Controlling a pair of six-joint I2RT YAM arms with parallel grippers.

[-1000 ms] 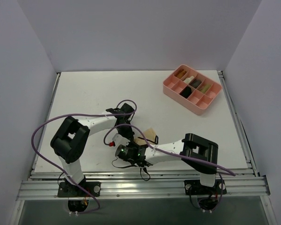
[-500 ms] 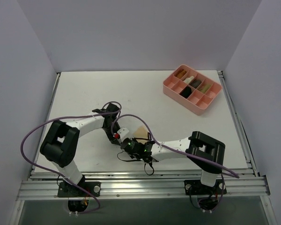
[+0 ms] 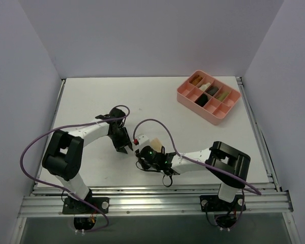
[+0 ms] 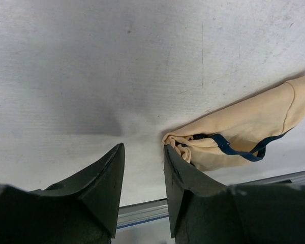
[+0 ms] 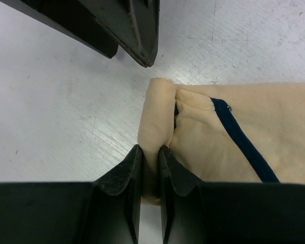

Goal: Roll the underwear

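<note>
Underwear [image 5: 218, 147] is lying on the white bench [image 3: 91, 101], well apart from the pink tray [image 3: 193, 108] and on the tray's near-left side, close to both arms. One end is doubling over on itself, with dark trim running across the flat part behind it. The right fingers [image 5: 127, 173] are pressing together on that doubled end, pinching the fold of cloth between them. The left fingers [image 4: 104, 173] are standing spread just beside the same end, on the side farther from the tray, and are gripping nothing.

Rolling seems to be only beginning, since most of the cloth is lying flat toward the tray. The next move likely calls for the right fingers to turn the pinched end over onto the flat part, toward the tray, while the left fingers are steadying the cloth so the roll stays tight.
</note>
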